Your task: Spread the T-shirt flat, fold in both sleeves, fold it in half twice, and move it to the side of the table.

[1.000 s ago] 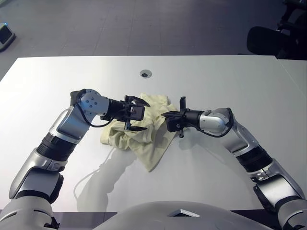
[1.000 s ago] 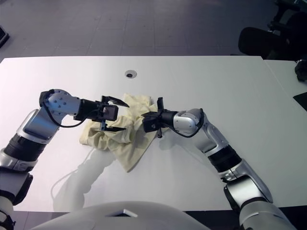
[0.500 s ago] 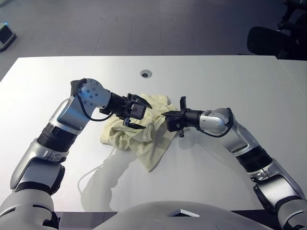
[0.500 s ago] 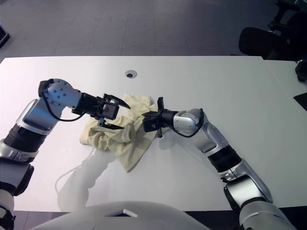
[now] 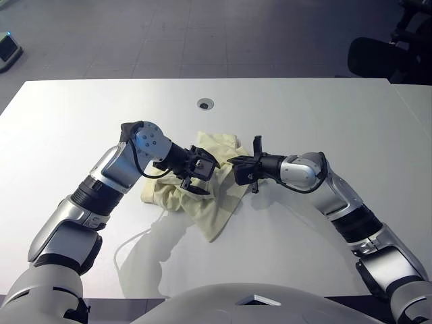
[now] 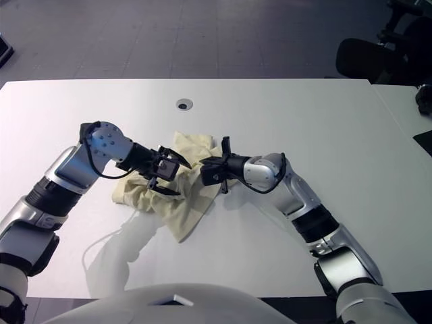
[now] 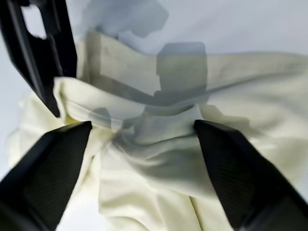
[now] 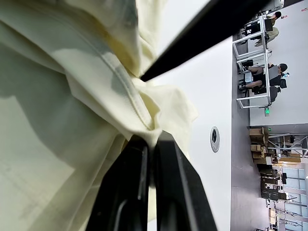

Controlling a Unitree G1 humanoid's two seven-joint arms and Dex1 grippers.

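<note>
White table (image 5: 324, 108), with the pale-yellow T-shirt (image 5: 219, 209) crumpled near its middle, unspread. Left gripper (image 5: 201, 177) down on the cloth, lower than a second ago, fingers apart astride a fold (not pinching). Right gripper (image 5: 237, 165) unmoved, fingers clamped on a bunched edge of the shirt.

Round cable grommet (image 5: 205, 104) sitting in the white table (image 5: 324, 108), toward its far edge. Black office chair (image 5: 378, 57) standing on grey tiled floor (image 5: 202, 34) beyond the far right corner.
</note>
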